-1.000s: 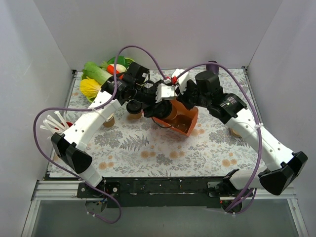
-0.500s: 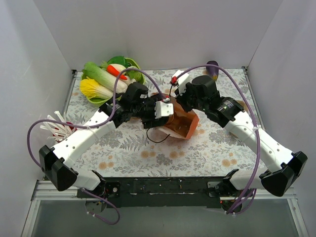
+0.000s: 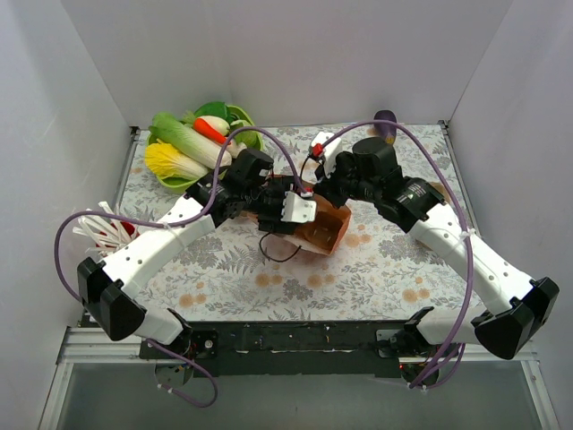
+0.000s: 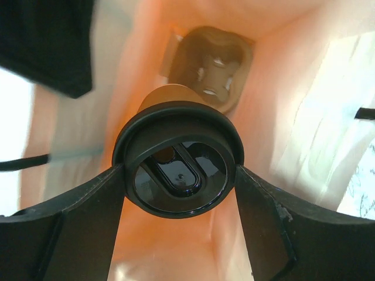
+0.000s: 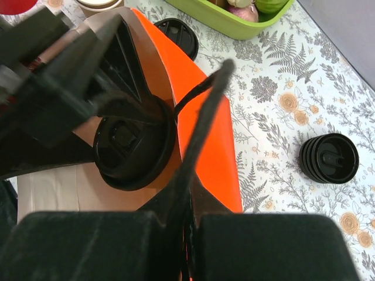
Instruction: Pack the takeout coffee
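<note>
L gripper jaws clamp a lidded kraft coffee cup by its black lid, w/ cup partway inside the orange paper bag mid-desk. R gripper jaws closed, pinching the bag's rim at the mouth. Beyond: a stack of spare black lids on the floral desk, green veg tray at far-left corner.

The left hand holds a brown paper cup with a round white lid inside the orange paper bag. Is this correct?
Not quite: the round plastic lid is black, not white, as the left wrist view shows. The left hand does hold the brown paper cup inside the orange paper bag.
</note>
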`<state>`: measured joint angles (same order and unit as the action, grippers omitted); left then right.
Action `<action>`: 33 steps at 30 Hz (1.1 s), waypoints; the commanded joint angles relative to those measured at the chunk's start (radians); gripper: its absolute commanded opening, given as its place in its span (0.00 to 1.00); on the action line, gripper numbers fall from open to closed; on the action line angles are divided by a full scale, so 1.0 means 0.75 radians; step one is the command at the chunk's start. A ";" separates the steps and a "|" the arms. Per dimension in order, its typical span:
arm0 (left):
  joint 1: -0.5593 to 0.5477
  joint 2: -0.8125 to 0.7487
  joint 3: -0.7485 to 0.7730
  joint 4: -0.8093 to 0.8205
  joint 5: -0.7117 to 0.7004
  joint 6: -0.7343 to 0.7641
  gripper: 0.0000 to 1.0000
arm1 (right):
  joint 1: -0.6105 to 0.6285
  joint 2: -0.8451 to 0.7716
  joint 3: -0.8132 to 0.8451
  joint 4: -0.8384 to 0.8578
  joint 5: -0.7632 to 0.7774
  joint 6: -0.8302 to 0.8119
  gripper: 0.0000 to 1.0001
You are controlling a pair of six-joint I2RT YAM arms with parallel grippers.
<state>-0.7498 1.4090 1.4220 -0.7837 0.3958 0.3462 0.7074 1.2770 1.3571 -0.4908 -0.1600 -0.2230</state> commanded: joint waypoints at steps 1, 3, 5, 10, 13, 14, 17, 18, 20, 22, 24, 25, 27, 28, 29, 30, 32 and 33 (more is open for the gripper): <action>0.000 -0.001 0.029 -0.117 0.031 0.232 0.00 | 0.002 -0.054 0.003 0.100 -0.030 -0.036 0.01; 0.000 0.007 0.039 -0.131 0.029 0.287 0.00 | 0.002 -0.056 0.007 0.110 -0.028 -0.040 0.01; 0.000 0.015 0.039 -0.151 0.014 0.320 0.00 | 0.002 -0.056 0.009 0.112 -0.030 -0.048 0.01; -0.007 0.013 -0.026 -0.080 -0.073 0.399 0.00 | 0.006 -0.079 -0.010 0.098 -0.101 -0.073 0.01; -0.015 0.034 -0.027 -0.053 -0.127 0.442 0.00 | 0.014 -0.075 -0.008 0.069 -0.179 -0.093 0.01; -0.015 0.054 -0.008 -0.053 -0.133 0.451 0.00 | 0.016 -0.077 -0.008 0.063 -0.185 -0.097 0.01; -0.019 0.085 0.033 -0.082 -0.147 0.493 0.00 | 0.022 -0.077 -0.012 0.067 -0.179 -0.099 0.01; -0.019 0.097 0.033 -0.084 -0.151 0.506 0.00 | 0.022 -0.075 -0.014 0.071 -0.175 -0.099 0.01; -0.029 0.107 0.027 -0.086 -0.202 0.567 0.00 | 0.020 -0.068 -0.010 0.067 -0.181 -0.099 0.01; -0.029 0.115 0.016 -0.104 -0.243 0.594 0.00 | 0.022 -0.070 -0.004 0.069 -0.183 -0.099 0.01; -0.027 0.126 0.045 -0.147 -0.254 0.610 0.00 | 0.022 -0.073 -0.001 0.069 -0.163 -0.106 0.01; -0.029 0.136 0.055 -0.208 -0.256 0.614 0.00 | 0.022 -0.077 -0.003 0.073 -0.151 -0.108 0.01; -0.029 0.140 0.072 -0.256 -0.246 0.624 0.00 | 0.022 -0.081 -0.012 0.080 -0.104 -0.108 0.01; -0.029 0.138 0.070 -0.286 -0.241 0.624 0.00 | 0.022 -0.091 -0.018 0.088 -0.089 -0.110 0.01; -0.029 0.136 0.064 -0.299 -0.245 0.626 0.00 | 0.020 -0.093 -0.022 0.094 -0.063 -0.112 0.01; -0.027 0.136 0.055 -0.309 -0.252 0.637 0.00 | 0.022 -0.093 -0.022 0.094 -0.059 -0.118 0.01; -0.029 0.136 0.033 -0.317 -0.262 0.641 0.00 | 0.022 -0.095 -0.022 0.090 -0.079 -0.140 0.01; -0.029 0.140 0.029 -0.319 -0.272 0.639 0.00 | 0.024 -0.099 -0.024 0.090 -0.087 -0.157 0.01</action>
<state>-0.7681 1.5223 1.4353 -0.9657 0.2161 0.7940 0.7204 1.2446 1.3426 -0.4782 -0.2310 -0.3012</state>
